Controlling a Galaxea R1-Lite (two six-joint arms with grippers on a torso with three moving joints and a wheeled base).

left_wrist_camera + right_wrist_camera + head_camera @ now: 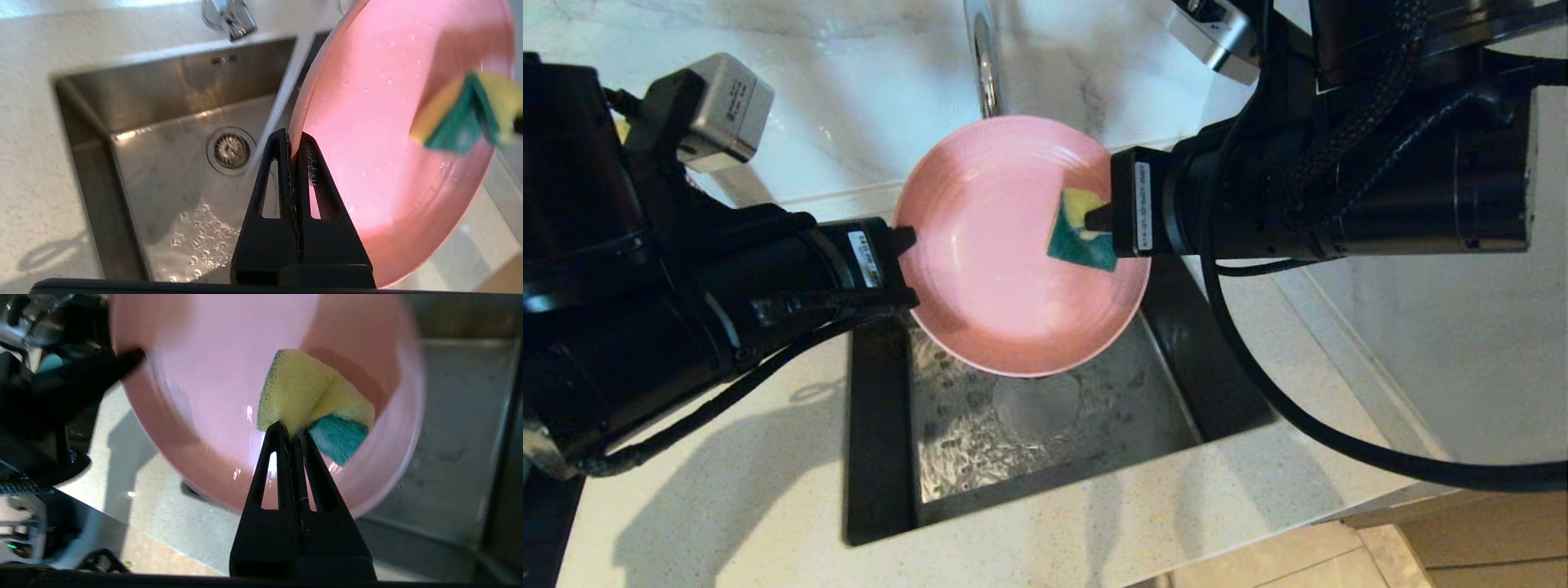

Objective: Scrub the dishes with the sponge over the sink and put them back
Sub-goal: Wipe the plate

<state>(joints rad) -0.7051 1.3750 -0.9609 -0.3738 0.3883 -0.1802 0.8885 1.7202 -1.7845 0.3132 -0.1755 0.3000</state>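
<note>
The left gripper point(905, 241) was clamped shut on the rim of the pink plate point(1005, 261), holding it tilted above the sink point(1045, 425). The right gripper point(1097, 219) had its fingers pinched tight on the folded sponge point(1082, 231), which pressed against the plate's inner face near the rim farthest from the left gripper, below the faucet point(985, 57).

Round glossy pink plate point(1005, 269) hides part of steel sink point(1045, 433) drain in head view; plate edge cut off, sponge point(470, 118) blurred in left wrist view.
</note>
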